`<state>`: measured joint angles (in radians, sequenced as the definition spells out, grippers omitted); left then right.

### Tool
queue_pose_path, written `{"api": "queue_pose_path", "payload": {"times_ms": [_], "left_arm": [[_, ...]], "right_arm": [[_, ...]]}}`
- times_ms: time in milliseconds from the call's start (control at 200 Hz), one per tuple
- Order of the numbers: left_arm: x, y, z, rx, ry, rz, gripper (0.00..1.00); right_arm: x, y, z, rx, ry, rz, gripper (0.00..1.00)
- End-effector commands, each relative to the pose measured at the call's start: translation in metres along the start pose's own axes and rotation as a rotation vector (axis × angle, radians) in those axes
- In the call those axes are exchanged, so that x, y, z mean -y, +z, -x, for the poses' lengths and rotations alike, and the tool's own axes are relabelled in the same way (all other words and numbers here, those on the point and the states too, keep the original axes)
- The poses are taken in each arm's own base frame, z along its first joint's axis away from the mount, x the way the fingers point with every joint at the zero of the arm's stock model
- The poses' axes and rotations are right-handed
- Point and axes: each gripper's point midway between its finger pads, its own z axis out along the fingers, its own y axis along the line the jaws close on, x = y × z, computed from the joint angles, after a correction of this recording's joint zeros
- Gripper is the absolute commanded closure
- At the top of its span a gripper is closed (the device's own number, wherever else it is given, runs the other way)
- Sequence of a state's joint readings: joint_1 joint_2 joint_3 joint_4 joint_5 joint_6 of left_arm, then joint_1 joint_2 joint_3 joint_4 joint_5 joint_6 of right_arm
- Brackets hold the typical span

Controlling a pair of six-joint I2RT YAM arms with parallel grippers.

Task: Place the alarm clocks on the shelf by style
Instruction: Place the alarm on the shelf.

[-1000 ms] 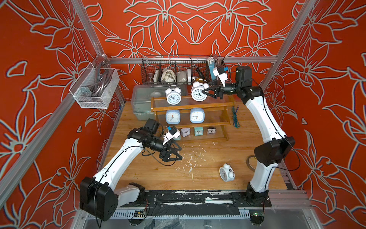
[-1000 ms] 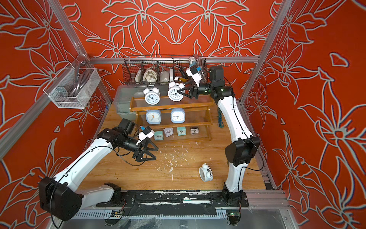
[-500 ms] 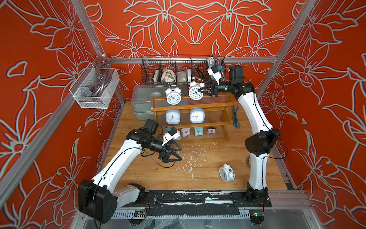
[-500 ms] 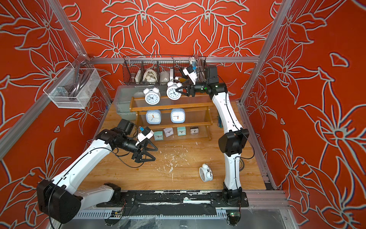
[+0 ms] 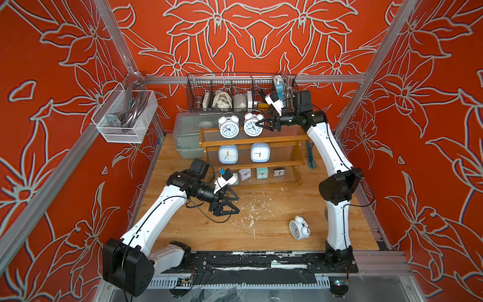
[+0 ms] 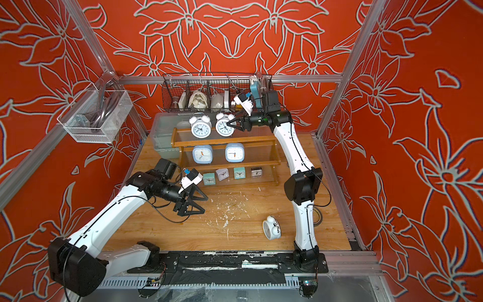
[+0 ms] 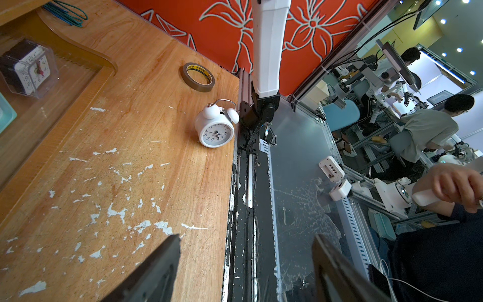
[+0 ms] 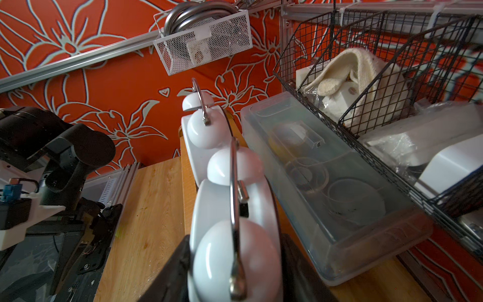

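on the top step of the shelf (image 5: 283, 142), held the second bell clock (image 5: 251, 127) between the narrow jaws of the right gripper (image 5: 260, 124), just beside the first bell clock (image 5: 228, 128). could not tell if its little feet were down on the step. hung the left gripper (image 5: 238, 205) well above the table (image 5: 198, 230), near the bottom step, jaws wide and nothing in them.

could tip forward and drop onto the blue square clocks (image 5: 260, 152) on the middle step if let go too soon or at a tilt. could bump the first bell clock and knock it over, with so little gap between the two. might catch the wire basket (image 5: 209, 86) or the grey bin (image 5: 187, 133) when pulling back, both close behind the wrist. looked like a thin step, with not much to stop a fall.

had bare room at the right end of the top step, maybe enough for one more. saw the tiny cube clocks (image 6: 222, 174) in a row on the bottom step. down on the table, saw the third bell clock (image 5: 299, 230) standing, not lying down, close to the front edge and the right arm's base, near a tape roll (image 7: 198, 77). could get pushed off that edge by a clumsy grab. had lots of open table between the arms for reaching it.
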<state>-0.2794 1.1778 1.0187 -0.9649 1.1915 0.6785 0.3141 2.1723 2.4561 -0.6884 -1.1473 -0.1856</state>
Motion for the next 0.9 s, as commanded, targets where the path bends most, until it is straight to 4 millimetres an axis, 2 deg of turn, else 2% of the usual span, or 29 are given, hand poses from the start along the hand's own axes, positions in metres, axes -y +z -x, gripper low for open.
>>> {"api": "queue_pose_path", "payload": {"times_ms": [0, 255, 741, 896], "left_arm": [[0.0070, -0.0012, -0.0015, 0.008, 0.008, -0.015, 0.21], [0.0068, -0.0015, -0.0016, 0.007, 0.010, -0.011, 0.21], [0.0056, -0.0015, -0.0025, 0.005, 0.013, -0.005, 0.21], [0.0061, -0.0015, -0.0030, 0.005, 0.016, -0.002, 0.21]], "right_arm": [[-0.0030, -0.0007, 0.0110, 0.020, -0.057, 0.001, 0.66], [-0.0012, 0.0014, 0.0089, 0.015, -0.059, -0.003, 0.62], [-0.0068, 0.0003, 0.0120, 0.003, -0.090, -0.020, 0.37], [-0.0087, -0.0021, 0.0134, -0.002, -0.097, -0.031, 0.33]]}}
